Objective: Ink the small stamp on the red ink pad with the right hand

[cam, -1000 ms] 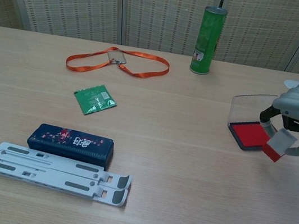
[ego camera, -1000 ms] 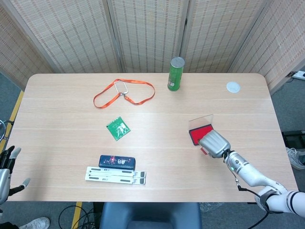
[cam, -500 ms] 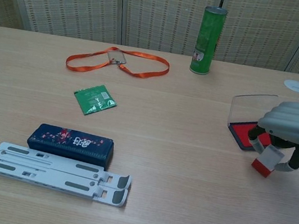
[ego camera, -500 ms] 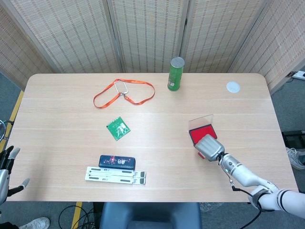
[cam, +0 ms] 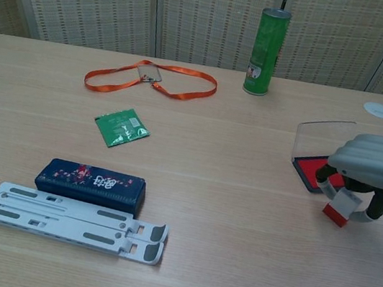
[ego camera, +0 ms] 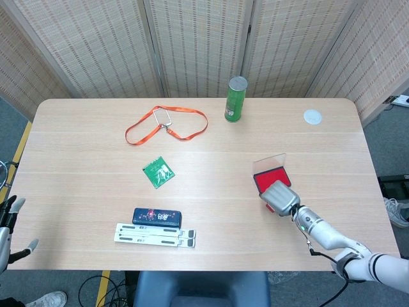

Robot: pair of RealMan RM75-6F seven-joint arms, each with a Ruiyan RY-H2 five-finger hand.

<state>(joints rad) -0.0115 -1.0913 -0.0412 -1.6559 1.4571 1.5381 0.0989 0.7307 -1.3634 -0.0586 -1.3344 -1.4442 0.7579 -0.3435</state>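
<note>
Right hand: (cam: 381, 163) pinches the stamp (cam: 340, 206) between its fingers (cam: 381, 206) — it hangs over the table's right-front part, just at the near edge of the ink pad (cam: 316, 171).
Stamp: small, white body with a red base; the chest view shows the base low and close to the wood, tilted, just off the pad's front corner. Whether it touches the table I cannot tell.
Change: a second ago the stamp was held higher and further right of the pad; half a second ago it had dropped to the pad's front edge; now it sits a touch nearer the pad and a little more upright. The head view shows the hand (ego camera: 280, 197) drawn in against the pad (ego camera: 271, 180).
Ink pad: open, clear lid standing up at the back, red surface bare; unmoved.
Meaning: the stamp is gripped and down at pad height but beside the red, not on it — inking not yet done. The likely next move is a short lift and shift back and left over the red, then a press.
Risk: the tilted base could catch the pad's rim.
Left hand: (ego camera: 7, 225) at the table's left-front corner, off the surface, fingers spread, holding nothing.
</note>
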